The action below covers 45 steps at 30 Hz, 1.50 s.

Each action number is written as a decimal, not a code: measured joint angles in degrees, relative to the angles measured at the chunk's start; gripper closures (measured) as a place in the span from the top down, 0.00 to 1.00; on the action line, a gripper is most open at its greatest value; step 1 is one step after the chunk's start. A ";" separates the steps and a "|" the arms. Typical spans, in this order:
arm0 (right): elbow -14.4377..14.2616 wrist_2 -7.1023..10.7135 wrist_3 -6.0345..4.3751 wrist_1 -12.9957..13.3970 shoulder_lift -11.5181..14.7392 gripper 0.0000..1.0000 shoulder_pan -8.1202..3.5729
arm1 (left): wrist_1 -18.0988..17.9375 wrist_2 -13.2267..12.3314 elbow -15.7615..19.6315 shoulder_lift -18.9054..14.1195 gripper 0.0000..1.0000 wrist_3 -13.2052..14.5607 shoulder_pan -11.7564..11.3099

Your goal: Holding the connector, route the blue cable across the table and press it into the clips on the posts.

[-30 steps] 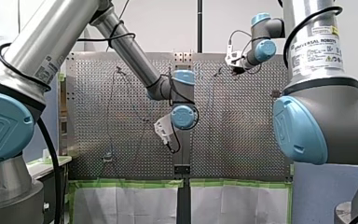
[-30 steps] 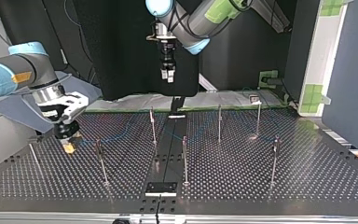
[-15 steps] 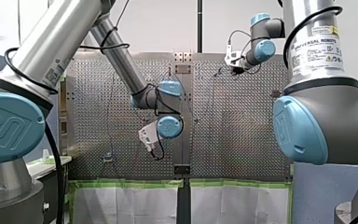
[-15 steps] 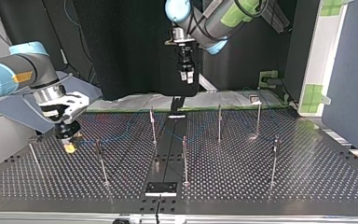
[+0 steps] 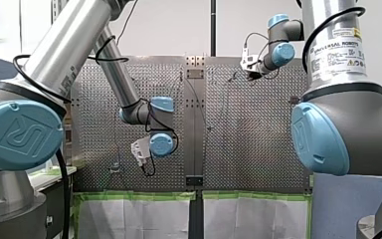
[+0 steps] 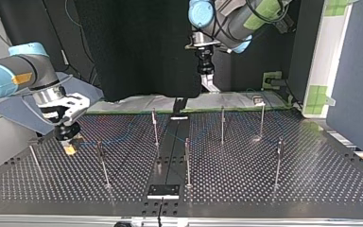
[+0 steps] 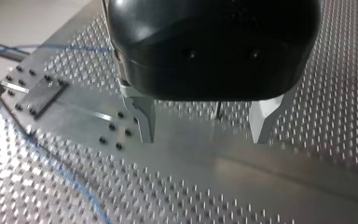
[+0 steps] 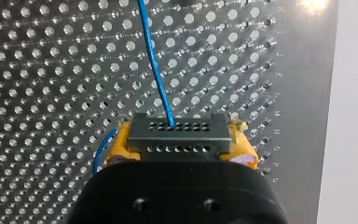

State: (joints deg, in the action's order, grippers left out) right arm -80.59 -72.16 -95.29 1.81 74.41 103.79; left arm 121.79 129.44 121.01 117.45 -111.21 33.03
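Front view: the sticker (image 5: pixel 337 53) on my right arm (image 5: pixel 338 114) reads UNIVERSAL ROBOTS, and my left arm (image 5: pixel 112 74) folds down over the table (image 5: pixel 258 149). Top view: my left gripper (image 6: pixel 206 78) hangs high, my right gripper (image 6: pixel 69 146) low near the table. Wrist views: the left's metal fingers (image 7: pixel 143 119) are spread, while the right's yellow pads (image 8: pixel 117 147) pinch the connector (image 8: pixel 177 137), the blue cable (image 8: pixel 155 74) trailing across the holes.

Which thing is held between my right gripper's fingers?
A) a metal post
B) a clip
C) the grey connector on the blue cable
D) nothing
C: in the right wrist view the connector sits clamped between the right gripper's yellow pads, the blue cable running out of it.
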 joint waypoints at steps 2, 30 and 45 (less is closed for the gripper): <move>-0.02 -0.03 0.00 0.00 -0.01 0.00 -0.01 | -1.08 -0.12 1.08 0.00 1.00 0.15 -1.09; -0.06 -0.44 0.00 0.05 -0.09 0.00 0.05 | -6.17 -1.43 6.18 -0.01 1.00 0.92 -4.53; -0.06 -0.45 0.00 0.05 -0.09 0.00 0.05 | -6.17 -1.43 6.17 0.00 1.00 0.92 -4.53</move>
State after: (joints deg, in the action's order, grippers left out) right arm -80.65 -72.61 -95.29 1.86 74.33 103.84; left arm 115.62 128.01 127.18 117.45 -110.30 28.50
